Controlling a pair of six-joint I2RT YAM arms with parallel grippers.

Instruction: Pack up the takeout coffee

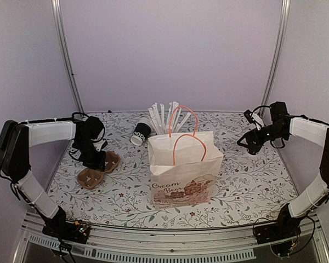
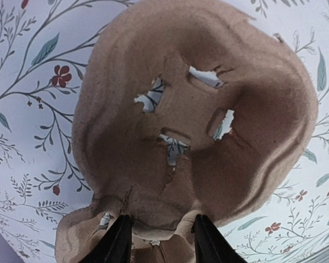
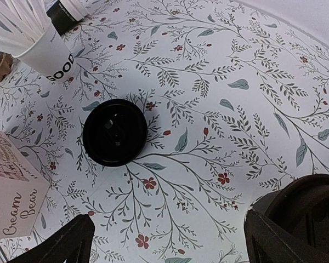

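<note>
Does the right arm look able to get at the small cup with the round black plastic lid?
Probably yes. The right gripper hangs open with the black-lidded cup lying apart ahead of it; the white paper bag and white cup of wrapped sticks sit to one side, not between.

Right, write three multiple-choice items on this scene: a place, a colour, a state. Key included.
1. Where does the pulp cup carrier lie?
A) left of the paper bag
B) inside the bag
C) right of the bag

2. What colour are the bag's handles?
A) black
B) orange
C) green

3. How is the takeout coffee?
A) lid on, lying on the table
B) lidless, tipped over
C) lifted off the table

Key:
1 A, it lies under the left gripper, left of the bag.
2 B, orange loops rise from the bag.
3 A, its black lid is on, the open right gripper apart from it.
</note>
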